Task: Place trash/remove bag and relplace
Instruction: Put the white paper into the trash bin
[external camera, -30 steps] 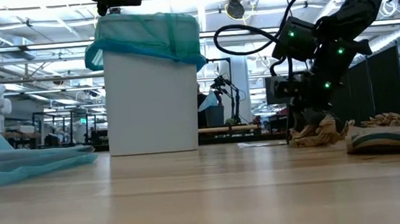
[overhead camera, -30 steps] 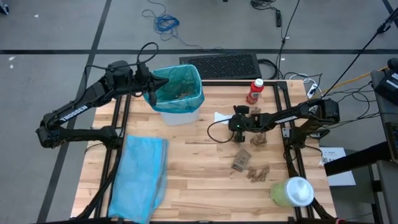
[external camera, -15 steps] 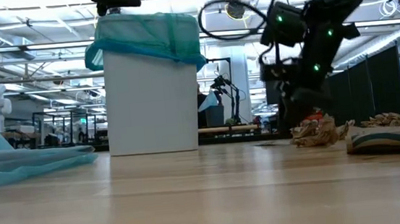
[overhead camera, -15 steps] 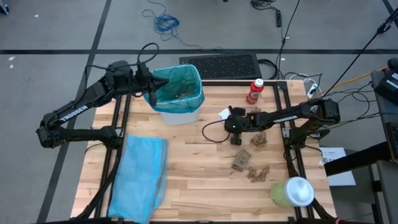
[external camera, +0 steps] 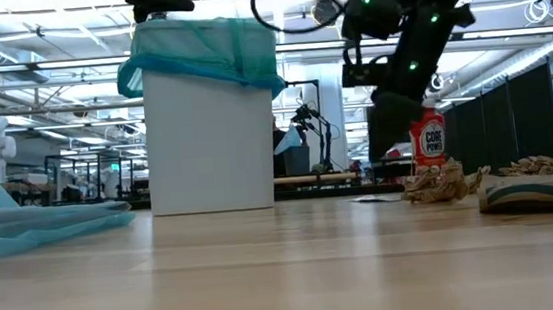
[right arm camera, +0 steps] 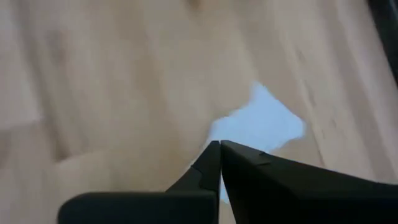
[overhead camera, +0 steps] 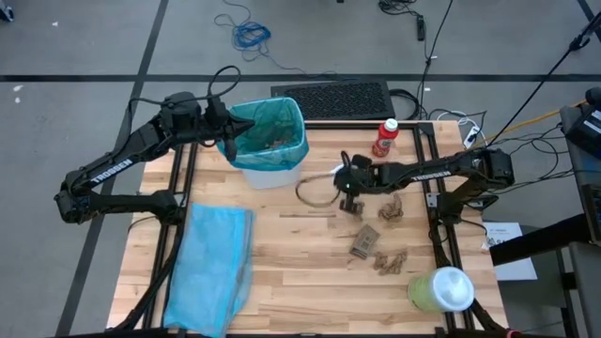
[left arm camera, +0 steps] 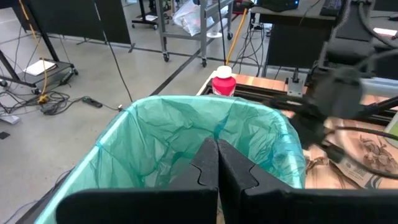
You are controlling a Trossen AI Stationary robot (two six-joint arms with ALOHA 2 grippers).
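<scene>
Right gripper (overhead camera: 348, 200), pressed together and empty, hovers between bin (overhead camera: 269, 141) and brown scraps (overhead camera: 391, 208); white scrap (overhead camera: 328, 176) just beside.

The bag (overhead camera: 273, 131) lining the bin beside the left gripper (overhead camera: 225, 122) is translucent teal-green, and the bin (external camera: 207, 141) under it is plain white. Both grippers are matte black, and the right gripper (overhead camera: 345, 194) carries small green lights on its wrist. Under the right gripper's tips lies a white paper scrap (right arm camera: 258, 127) on pale, light-grained wood planks of the table (overhead camera: 291, 272). Just beyond that gripper are crumpled brown paper scraps (overhead camera: 391, 208), one flattened piece (overhead camera: 364, 242) brown with darker print. Behind it stands a red bottle (overhead camera: 385, 138) with white cap and white lettering. Well away from both grippers, a pale sky-blue plastic bag (overhead camera: 211, 268) and a pale-green container (overhead camera: 439, 289) with a white top.
</scene>
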